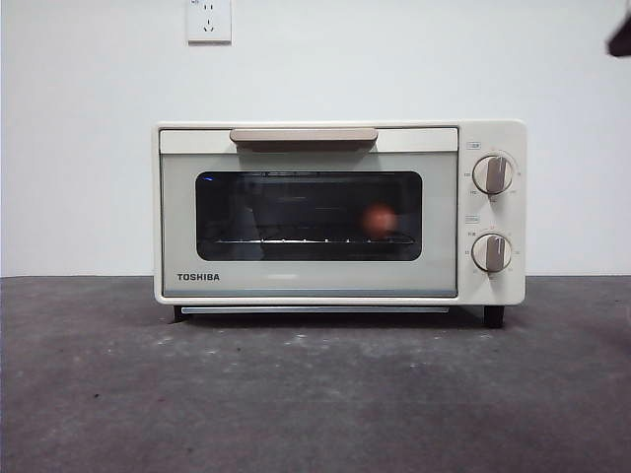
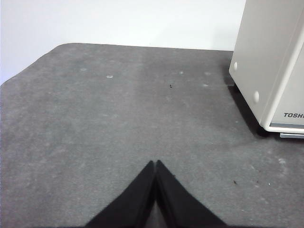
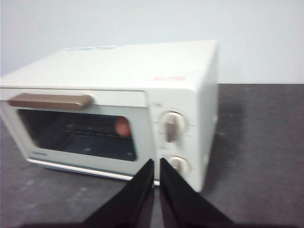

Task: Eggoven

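Note:
The cream TOSHIBA toaster oven (image 1: pixel 315 212) stands in the middle of the table with its door closed. The reddish-brown egg (image 1: pixel 380 219) sits inside on the rack, seen through the dark glass toward the right. In the right wrist view the oven (image 3: pixel 118 71) and the egg (image 3: pixel 123 126) show too. My right gripper (image 3: pixel 156 164) is shut and empty, in front of the oven's knob side, a little away from it. It shows as a black tip (image 1: pixel 621 39) at the front view's top right corner. My left gripper (image 2: pixel 155 164) is shut and empty over the mat, left of the oven's corner (image 2: pixel 270 61).
The oven has a beige handle (image 1: pixel 304 135) and two knobs (image 1: pixel 492 174) on its right side. A dark grey mat (image 1: pixel 315 394) covers the table. A white wall with a socket (image 1: pixel 209 20) stands behind.

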